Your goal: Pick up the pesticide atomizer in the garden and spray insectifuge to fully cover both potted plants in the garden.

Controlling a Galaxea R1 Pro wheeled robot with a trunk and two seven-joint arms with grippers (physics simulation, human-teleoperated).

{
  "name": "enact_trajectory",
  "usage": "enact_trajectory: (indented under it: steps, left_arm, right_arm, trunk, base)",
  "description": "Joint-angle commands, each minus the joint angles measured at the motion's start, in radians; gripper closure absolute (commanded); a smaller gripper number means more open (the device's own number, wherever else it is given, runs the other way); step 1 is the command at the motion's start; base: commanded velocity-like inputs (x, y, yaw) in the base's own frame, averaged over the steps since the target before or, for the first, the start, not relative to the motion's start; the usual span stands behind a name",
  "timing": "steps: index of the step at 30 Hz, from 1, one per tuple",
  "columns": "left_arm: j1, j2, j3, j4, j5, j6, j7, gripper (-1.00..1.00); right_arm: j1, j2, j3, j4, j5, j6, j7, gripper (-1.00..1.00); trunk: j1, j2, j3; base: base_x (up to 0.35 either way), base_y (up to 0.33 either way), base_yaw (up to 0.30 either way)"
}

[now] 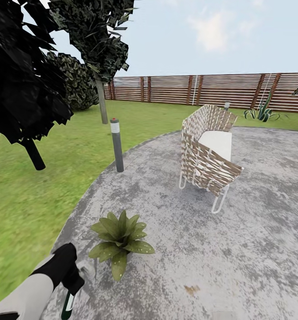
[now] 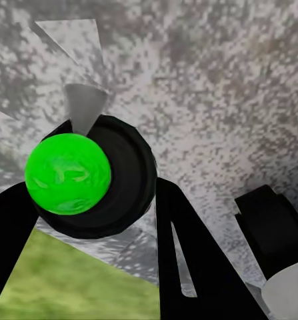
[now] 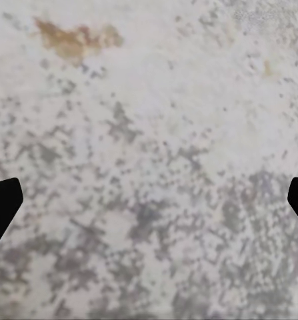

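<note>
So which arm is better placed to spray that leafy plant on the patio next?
Left. The left gripper already holds the pesticide atomizer, right beside the potted plant at the patio's grass edge. The right gripper hangs open with nothing in it over bare paving.

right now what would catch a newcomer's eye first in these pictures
The woven chair with its white cushion stands out mid-patio. Nearer, a potted plant sits on the grey paving by the lawn's edge, just beyond the left gripper. In the left wrist view, a bright green ball tops the black bottle between the fingers.
</note>
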Motion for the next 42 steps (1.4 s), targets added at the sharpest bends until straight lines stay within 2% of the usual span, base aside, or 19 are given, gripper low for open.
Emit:
enact_trajectory:
  steps: [1, 4, 7, 10, 18, 23, 25, 27, 29, 31, 33, 42]
  left_arm:
    - [0.003, -0.001, 0.006, -0.002, -0.007, 0.005, -0.007, 1.0]
    - [0.006, -0.002, 0.008, -0.006, -0.006, 0.007, -0.007, 1.0]
    - [0.007, -0.025, 0.009, -0.007, -0.007, 0.008, -0.007, 1.0]
    - [0.007, -0.035, 0.011, -0.017, -0.006, 0.008, -0.007, 1.0]
    - [0.015, -0.024, 0.012, -0.009, -0.009, 0.008, -0.006, 1.0]
    - [0.035, -0.036, 0.01, -0.011, -0.007, 0.008, 0.069, 1.0]
    - [0.036, -0.055, 0.011, -0.016, -0.007, 0.008, 0.103, 1.0]
    - [0.036, -0.064, 0.012, -0.01, -0.005, 0.006, 0.11, 1.0]
    - [0.038, -0.069, 0.012, -0.006, 0.01, -0.006, 0.115, 1.0]
    - [0.053, -0.068, 0.012, -0.005, 0.051, -0.047, 0.118, 1.0]
    - [0.07, -0.07, 0.01, -0.014, 0.069, -0.07, 0.119, 1.0]
    - [0.086, -0.06, 0.011, -0.019, 0.078, -0.083, 0.12, 1.0]
  right_arm:
    - [-0.001, 0.0, 0.008, 0.001, -0.01, -0.004, -0.003, -1.0]
    - [-0.001, 0.0, 0.009, 0.002, -0.009, -0.004, -0.006, -1.0]
    - [-0.001, 0.0, 0.009, 0.004, -0.008, -0.004, -0.007, -1.0]
    - [-0.001, 0.0, 0.009, 0.004, -0.008, -0.004, -0.007, -1.0]
    - [-0.001, 0.0, 0.009, 0.004, -0.008, -0.004, -0.008, -1.0]
    - [-0.001, 0.0, 0.009, 0.003, -0.009, -0.005, -0.008, -1.0]
    - [-0.001, 0.0, 0.01, 0.002, -0.01, -0.004, -0.008, -1.0]
    - [-0.001, 0.0, 0.01, 0.002, -0.01, -0.004, -0.008, -1.0]
    - [-0.001, 0.0, 0.01, 0.001, -0.01, -0.004, -0.008, -1.0]
    - [-0.001, 0.001, 0.01, 0.001, -0.01, -0.005, -0.008, -1.0]
    - [-0.001, 0.002, 0.01, 0.001, -0.01, -0.005, -0.008, -1.0]
    - [-0.001, 0.002, 0.01, 0.001, -0.01, -0.006, -0.01, -1.0]
  trunk:
    - [0.0, 0.0, -0.001]
    - [0.0, 0.0, -0.001]
    - [0.0, 0.0, -0.001]
    - [0.0, 0.0, -0.001]
    - [0.0, 0.0, -0.001]
    - [0.0, 0.0, -0.001]
    - [0.0, 0.0, -0.001]
    - [0.0, 0.0, -0.001]
    - [0.0, 0.0, -0.001]
    - [0.0, 0.0, -0.001]
    - [0.0, 0.0, -0.001]
    - [0.0, 0.0, -0.003]
  base:
    - [0.0, 0.0, 0.0]
    - [0.0, -0.01, 0.0]
    - [0.0, -0.205, 0.0]
    - [0.002, -0.26, 0.0]
    - [0.101, -0.153, 0.0]
    - [0.005, -0.005, -0.003]
    - [0.001, -0.001, -0.135]
    - [0.0, 0.0, -0.237]
    - [0.0, 0.0, -0.221]
    - [0.0, 0.0, -0.069]
    - [0.0, 0.0, -0.019]
    - [0.0, 0.0, 0.099]
